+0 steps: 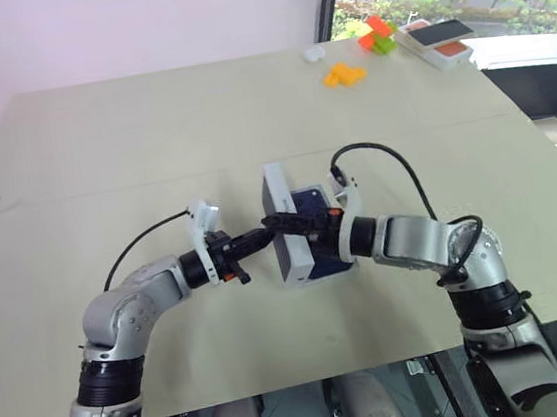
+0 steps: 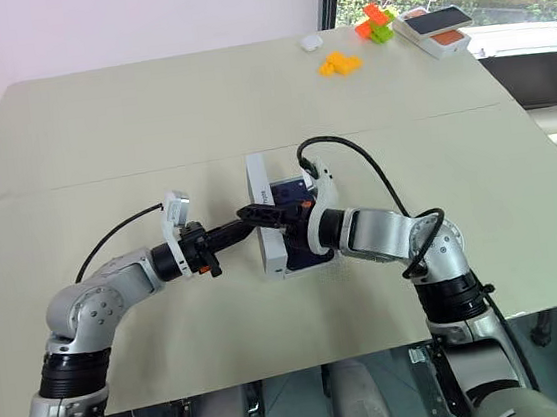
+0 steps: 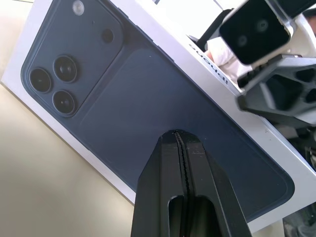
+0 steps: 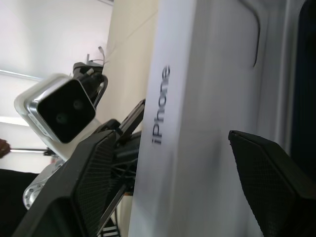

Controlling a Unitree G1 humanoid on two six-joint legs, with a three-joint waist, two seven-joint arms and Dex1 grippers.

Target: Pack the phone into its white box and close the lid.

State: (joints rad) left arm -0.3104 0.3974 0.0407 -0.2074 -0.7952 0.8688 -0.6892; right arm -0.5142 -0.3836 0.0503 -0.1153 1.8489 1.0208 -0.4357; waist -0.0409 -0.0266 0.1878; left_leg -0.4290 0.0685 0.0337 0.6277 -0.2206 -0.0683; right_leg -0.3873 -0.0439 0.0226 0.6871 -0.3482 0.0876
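Left eye view puts the work at the centre of the frame, on the near half of the table. The lid, dark phone picture turned sideways, stands on one long edge. It looks tilted, with one long white edge riding high toward the left of the frame.

My left gripper reaches in from the lower left with its fingers pinched together, holding nothing. In the left wrist view those shut tips rest at the printed lid face. My right gripper comes in from the right with its fingers spread wide. In the right wrist view they stand either side of the lettered white side wall, with clear gaps, so they grip nothing.

I judge this to be the closing step. To do it well I'd lay the lid flat over the box, then press straight down on its middle with the shut left tips. The spread right fingers should bracket the box so it can't slide or tip. I'd push evenly to keep the rim from jamming on one side.

I can't see the phone itself, so I take it to be inside. Where the lid meets the box is hard to make out, and the arms cover the near end.
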